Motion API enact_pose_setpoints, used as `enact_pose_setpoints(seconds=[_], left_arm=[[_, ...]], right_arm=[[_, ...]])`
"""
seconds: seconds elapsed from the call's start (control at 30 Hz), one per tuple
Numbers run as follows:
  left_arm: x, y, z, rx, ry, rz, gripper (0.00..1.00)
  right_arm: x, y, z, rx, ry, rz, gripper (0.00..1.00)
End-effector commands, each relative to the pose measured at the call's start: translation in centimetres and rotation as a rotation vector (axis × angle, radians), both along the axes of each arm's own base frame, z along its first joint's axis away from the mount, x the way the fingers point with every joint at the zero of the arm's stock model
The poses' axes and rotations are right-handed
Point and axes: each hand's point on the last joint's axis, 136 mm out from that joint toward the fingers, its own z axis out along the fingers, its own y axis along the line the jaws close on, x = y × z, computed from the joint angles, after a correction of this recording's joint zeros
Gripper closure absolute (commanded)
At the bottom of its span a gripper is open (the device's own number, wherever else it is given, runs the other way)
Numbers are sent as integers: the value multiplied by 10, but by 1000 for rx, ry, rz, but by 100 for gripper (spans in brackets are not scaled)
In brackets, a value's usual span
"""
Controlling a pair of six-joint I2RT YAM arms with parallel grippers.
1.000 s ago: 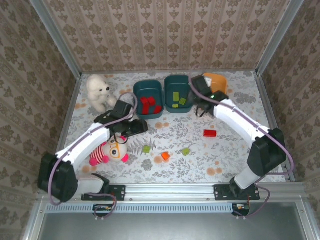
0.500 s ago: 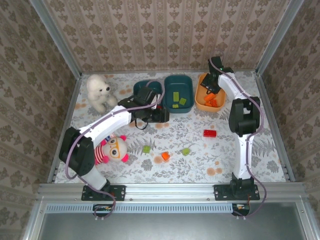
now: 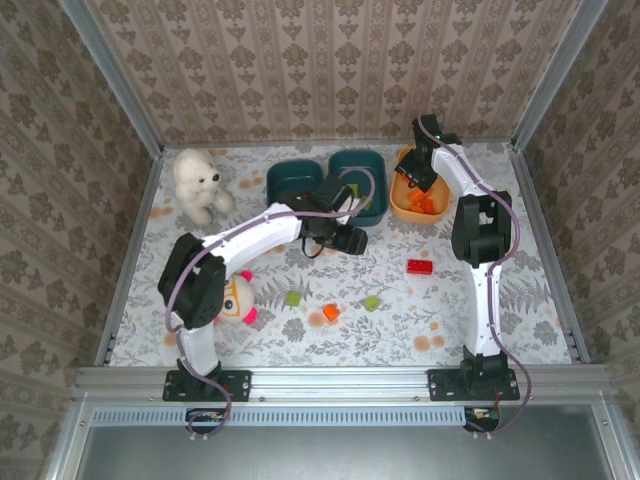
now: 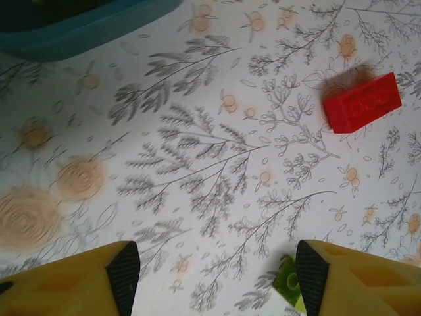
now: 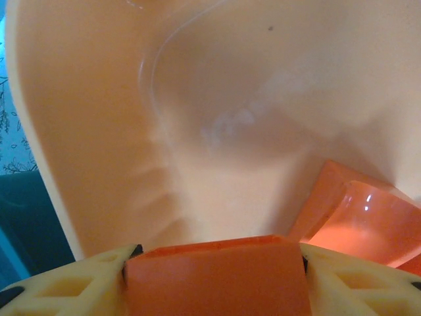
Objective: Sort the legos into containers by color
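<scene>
My right gripper (image 3: 419,178) hangs low inside the orange tub (image 3: 404,205), opening around an orange lego (image 5: 217,280). A second orange lego (image 5: 358,214) lies just beyond it, and orange legos (image 3: 428,205) rest on the tub floor. My left gripper (image 3: 357,240) stands open over the floral mat, in front of the two dark teal tubs (image 3: 285,180) (image 3: 368,165). Nothing sits between its fingers (image 4: 125,270). A red lego (image 4: 362,102) (image 3: 420,266) lies ahead of it. A light green lego (image 4: 288,288) lies below the inner side of its right finger. More loose legos lie nearer: green (image 3: 292,298), orange (image 3: 331,313), green (image 3: 371,302).
A white plush bear (image 3: 197,183) sits at the back left. The striped plush doll (image 3: 237,297) lies beside the left arm's lower link. The left arm crosses in front of the teal tubs and hides part of their insides. Patterned walls close in the mat.
The left arm has swung right, from in front of the left teal tub to in front of the right one. The right gripper moved from the teal tubs to the orange tub and dipped in.
</scene>
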Motion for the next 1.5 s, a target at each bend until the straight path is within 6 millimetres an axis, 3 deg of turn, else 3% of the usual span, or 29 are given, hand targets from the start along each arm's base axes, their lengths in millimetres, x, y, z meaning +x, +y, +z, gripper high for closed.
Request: enact_pose_setpoints(seconds=[0.0,0.17,0.3,0.43,0.57,0.83,1.0,1.13,1.3,1.4,1.47], left_arm=[[-5,-18,0,36,-35,-104,32],[-10,-53,-3,48,-77,-207,26],[-18,-83,-8,34,-103,-293,24],[-23,-109,-22,32,-117,-338,22],[-24,-131,-36,35,-198,-388,21],[-10,-174,-53,50,-398,-464,19],[-8,-187,-74,80,-435,-493,15],[-19,-190,-88,79,-398,-523,16],[-42,-188,-95,83,-356,-571,20],[-50,-187,-96,84,-333,-572,28],[-53,-186,-100,93,-320,-571,41]], right_arm=[[-5,8,7,19,18,17,33],[0,11,58,8,-90,52,25],[-12,8,110,3,-170,41,23],[-50,-7,165,-27,-274,-9,22],[-117,-20,203,-45,-359,-72,19],[-262,-41,221,-76,-382,-109,14],[-316,-47,230,-101,-365,-67,12],[-331,-49,236,-114,-365,-48,12],[-326,-49,240,-120,-374,-38,12],[-324,-47,236,-110,-373,-37,12],[-326,-47,233,-109,-366,-38,12]])
